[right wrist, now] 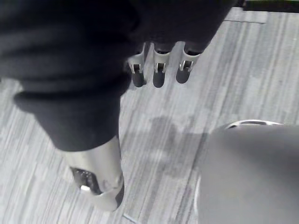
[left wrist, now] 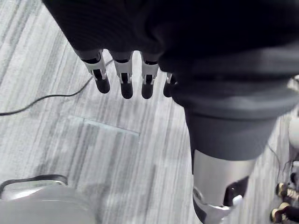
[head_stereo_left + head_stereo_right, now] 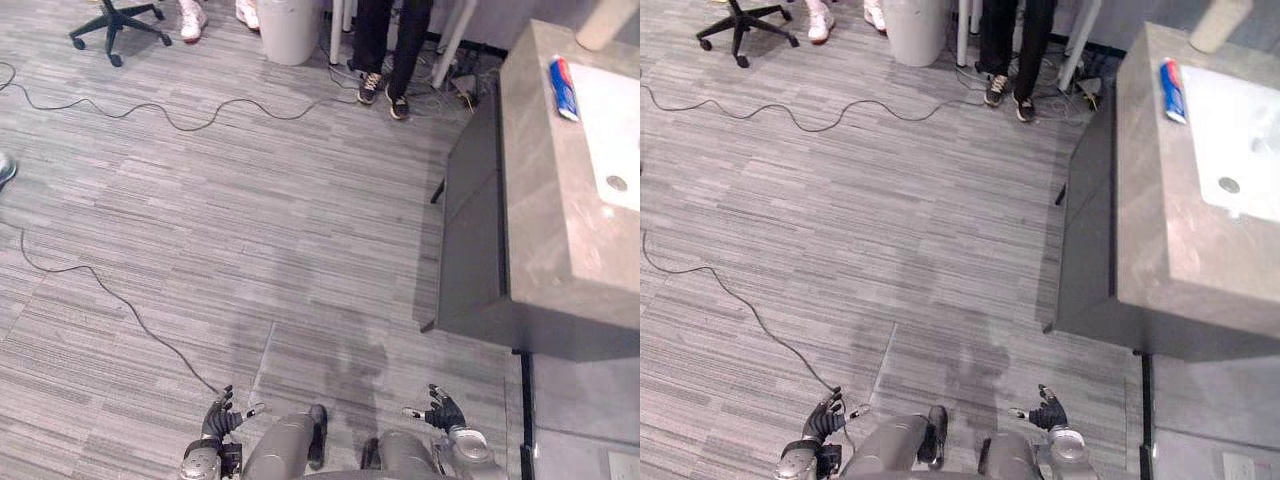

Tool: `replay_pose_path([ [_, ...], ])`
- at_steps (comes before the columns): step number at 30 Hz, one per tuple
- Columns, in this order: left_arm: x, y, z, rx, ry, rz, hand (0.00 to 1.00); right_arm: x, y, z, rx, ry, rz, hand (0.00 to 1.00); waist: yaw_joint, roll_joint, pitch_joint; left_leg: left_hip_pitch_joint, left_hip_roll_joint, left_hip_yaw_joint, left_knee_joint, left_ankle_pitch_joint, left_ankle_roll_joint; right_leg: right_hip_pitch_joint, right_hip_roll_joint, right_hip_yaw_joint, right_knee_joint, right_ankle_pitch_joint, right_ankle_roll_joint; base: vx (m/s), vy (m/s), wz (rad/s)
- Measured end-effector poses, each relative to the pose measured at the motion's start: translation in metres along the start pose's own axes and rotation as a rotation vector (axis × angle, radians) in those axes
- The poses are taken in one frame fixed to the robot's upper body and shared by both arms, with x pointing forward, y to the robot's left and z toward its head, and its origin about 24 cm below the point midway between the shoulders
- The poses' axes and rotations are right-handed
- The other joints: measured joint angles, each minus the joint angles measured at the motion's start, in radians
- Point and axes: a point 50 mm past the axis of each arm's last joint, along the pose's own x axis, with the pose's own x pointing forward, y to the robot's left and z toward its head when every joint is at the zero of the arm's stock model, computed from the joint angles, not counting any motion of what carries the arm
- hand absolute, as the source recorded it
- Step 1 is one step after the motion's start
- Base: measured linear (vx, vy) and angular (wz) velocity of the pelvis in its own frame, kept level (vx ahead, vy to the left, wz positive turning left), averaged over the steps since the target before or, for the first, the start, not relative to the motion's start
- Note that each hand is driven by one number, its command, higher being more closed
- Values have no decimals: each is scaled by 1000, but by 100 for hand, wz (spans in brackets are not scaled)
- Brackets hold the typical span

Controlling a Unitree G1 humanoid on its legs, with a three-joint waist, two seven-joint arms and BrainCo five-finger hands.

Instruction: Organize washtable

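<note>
Currently left robot hand (image 3: 222,415) and right robot hand (image 3: 445,410) hang empty, fingers relaxed.

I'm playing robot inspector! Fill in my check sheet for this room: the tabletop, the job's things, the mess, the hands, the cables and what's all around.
Surface: grey washtable with a white basin, off to the robot's right.
Job's things: a blue, red and white tube lying on the counter beside the basin.
Clutter: a tan round thing at the far corner; cannot tell what it is.
Hands: left hand and right hand open, low over the floor, holding nothing.
Cables: a black cable snaking over the floor far ahead.
Surroundings: a person's legs, another person's white shoes, a chair base, a grey bin.
</note>
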Motion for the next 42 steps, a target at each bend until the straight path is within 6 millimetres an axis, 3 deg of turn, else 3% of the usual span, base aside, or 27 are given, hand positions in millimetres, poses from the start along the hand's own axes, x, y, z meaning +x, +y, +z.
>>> replay_pose_path([
  [3, 2, -2, 3, -2, -5, -5, 0, 0, -3, 2, -6, -14, -5, 0, -4, 31, 18, 91, 40, -3, -88, -8, -14, -111, 46, -55, 21, 10, -19, 469, 38, -38],
  [5, 7, -5, 14, 4, -34, -17, 0, 1, -12, 12, -15, -62, -23, 0, -30, 74, 42, 169, 91, -14, -140, -17, -31, -215, 114, -171, -47, 72, -107, 531, 38, -40],
  [6, 10, -7, 19, 6, -46, -22, 0, 0, -14, 13, -19, -68, -29, 0, -42, 76, 43, 178, 96, -15, -138, -20, -37, -238, 125, -196, -86, 99, -127, 707, 73, 8],
  [7, 15, -8, 28, 12, -63, -27, 0, -3, -18, 5, -27, -47, -38, 0, -65, 71, 39, 211, 102, -16, -118, -43, -83, -266, 161, -227, -199, 188, -176, 642, 66, 20],
  [8, 17, -9, 31, 14, -69, -32, 0, -5, -18, -2, -23, -29, -39, 0, -67, 68, 34, 225, 103, -13, -97, -60, -112, -266, 179, -239, -243, 233, -203, 683, 57, 18],
  [9, 18, -7, 33, 22, -75, -32, 0, -10, -18, -13, -15, 3, -44, 0, -69, 38, 14, 241, 89, -8, -32, -91, -166, -243, 191, -250, -325, 313, -257, 581, 15, 28],
  [10, 19, -16, 35, 14, -76, -58, 0, -17, -19, -29, 3, 51, -54, 0, -81, 39, 16, 210, 77, 23, 172, -97, -199, -203, 167, -248, -313, 407, -317, 551, 23, 21],
  [11, 19, -22, 37, 4, -80, -74, 0, -17, -23, -28, 13, 54, -72, 0, -86, 63, 28, 163, 106, 41, 320, -59, -245, -178, 181, -238, -297, 379, -319, 656, 42, 32],
  [12, 19, -28, 40, -10, -97, -91, 0, -19, -24, -32, 19, 68, -79, 0, -94, 77, 33, 63, 177, 96, 575, -34, -256, -120, 187, -222, -292, 326, -307, 748, 19, 4],
  [13, 17, -29, 41, -22, -106, -89, 0, -21, -24, -36, 22, 82, -81, 0, -84, 71, 35, -2, 247, 141, 730, -45, -235, -40, 187, -203, -295, 283, -294, 636, 1, 1],
  [16, 12, -28, 43, -63, -139, -69, 0, -20, -18, -27, 30, 42, -64, 0, -52, 51, 32, -139, 354, 168, 799, -64, -202, 125, 159, -127, -313, 219, -237, 691, 38, -49],
  [19, 10, -30, 42, -73, -137, -71, 0, -17, -12, -12, 54, -18, -46, 0, -24, 37, 38, -291, 365, 143, 662, -75, -183, 227, 129, -13, -358, 192, -192, 523, 170, -87],
  [22, 8, -34, 39, -81, -132, -81, 0, -17, -4, -9, 68, -30, -30, 0, -4, 34, 38, -346, 320, 79, 449, -70, -192, 276, 98, 85, -357, 148, -128, 466, 332, -107],
  [23, 8, -37, 39, -90, -132, -84, 0, -17, -2, -7, 71, -36, -24, 0, 0, 45, 32, -347, 294, 10, 297, -32, -200, 276, 94, 142, -330, 110, -94, 436, 430, -140],
  [24, 5, -37, 29, -93, -103, -79, 0, -16, 2, -8, 78, -31, -16, 0, 8, 53, 23, -327, 285, -7, 258, 117, -145, 273, 97, 206, -287, 67, -60, 597, 618, -152],
  [25, 4, -32, 23, -84, -81, -67, 0, -18, 14, -10, 96, -22, 11, 0, 4, 3, -2, -319, 266, 36, 288, 97, -122, 259, 64, 265, -268, 57, -48, 416, 445, -111],
  [28, 5, -24, 26, -62, -90, -56, 0, -21, 22, -9, 92, -40, 35, 0, 2, -36, -25, -299, 268, 130, 339, 24, -82, 247, 26, 322, -252, 78, -17, 372, 368, -84],
  [29, 4, -22, 22, -57, -81, -52, 0, -21, 23, -6, 91, -52, 38, 0, 9, -47, -29, -269, 270, 179, 338, 9, -71, 218, 10, 337, -197, 89, 9, 286, 305, -138],
  [30, 3, -23, 21, -48, -81, -59, 0, -21, 25, -1, 95, -76, 40, 0, 8, -48, -29, -203, 284, 258, 318, 3, -62, 150, -8, 315, -62, 119, 72, 258, 278, -141],
  [31, 3, -24, 21, -45, -81, -62, 0, -21, 25, 0, 95, -82, 42, 0, 4, -43, -26, -173, 288, 285, 302, -1, -58, 126, -20, 285, -14, 119, 73, 210, 219, -131],
  [33, 3, -26, 23, -38, -90, -70, 0, -20, 29, 2, 85, -87, 58, 0, -2, -30, -23, -77, 304, 387, 234, -6, -60, 42, -50, 111, 85, 109, 46, 191, 149, -122],
  [34, 3, -26, 23, -29, -94, -72, 0, -19, 32, 4, 76, -88, 72, 0, -3, -25, -22, -42, 317, 434, 208, -9, -64, 11, -60, 1, 80, 97, 24, 172, 61, -122],
  [38, 8, -23, 19, -13, -58, -62, 0, -7, 33, 3, 25, -44, 91, 0, -9, -2, -12, 24, 346, 518, 141, -3, -74, -48, -56, -246, -96, 116, -30, 180, -30, -100],
  [39, 10, -20, 17, -4, -43, -53, 0, -5, 30, 1, 0, -27, 91, 0, -10, -1, -11, 48, 339, 528, 120, 11, -100, -56, -50, -313, -192, 178, -84, 217, -99, -66],
  [40, 9, -16, 12, 5, -26, -45, 0, -6, 28, -1, -22, -22, 91, 0, -14, -16, -17, 84, 310, 522, 87, 20, -126, -43, -47, -325, -292, 303, -135, 262, -129, -52],
  [41, 8, -14, 10, 8, -17, -41, 0, -7, 25, -4, -30, -19, 86, 0, -22, -26, -19, 111, 299, 510, 78, 14, -144, -33, -47, -321, -310, 334, -202, 335, -136, -45],
  [42, 7, -19, 6, -8, -1, -46, 0, -5, 15, -5, -48, -12, 67, 0, -30, 29, -18, 139, 328, 491, 74, 4, -173, -9, -8, -325, -305, 329, -204, 345, -152, -33],
])
